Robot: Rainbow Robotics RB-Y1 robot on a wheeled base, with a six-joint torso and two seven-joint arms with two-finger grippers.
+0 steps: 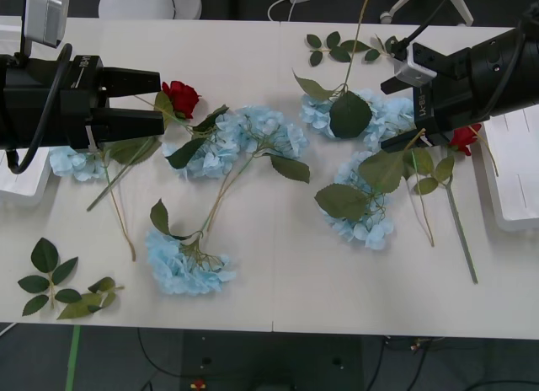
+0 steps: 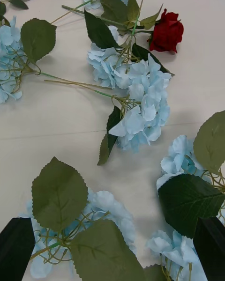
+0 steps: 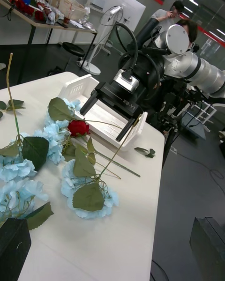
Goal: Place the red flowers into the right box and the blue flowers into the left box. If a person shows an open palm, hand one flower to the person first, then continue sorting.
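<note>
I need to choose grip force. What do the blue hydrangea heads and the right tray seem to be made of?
Blue hydrangea heads: likely thin matte fabric, judging by crinkled soft petals. Right tray: seemingly smooth white moulded plastic, with a rigid raised rim.

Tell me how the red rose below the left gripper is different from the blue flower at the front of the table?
The red rose has one small, tight, deep-red bloom; the blue flower has a wide, fluffy, pale-blue head of many little petals. The rose lies well below the open fingers of the left gripper; the blue flower lies near the table's front edge, away from both grippers. Both lie flat on the white table and have green leaves.
</note>
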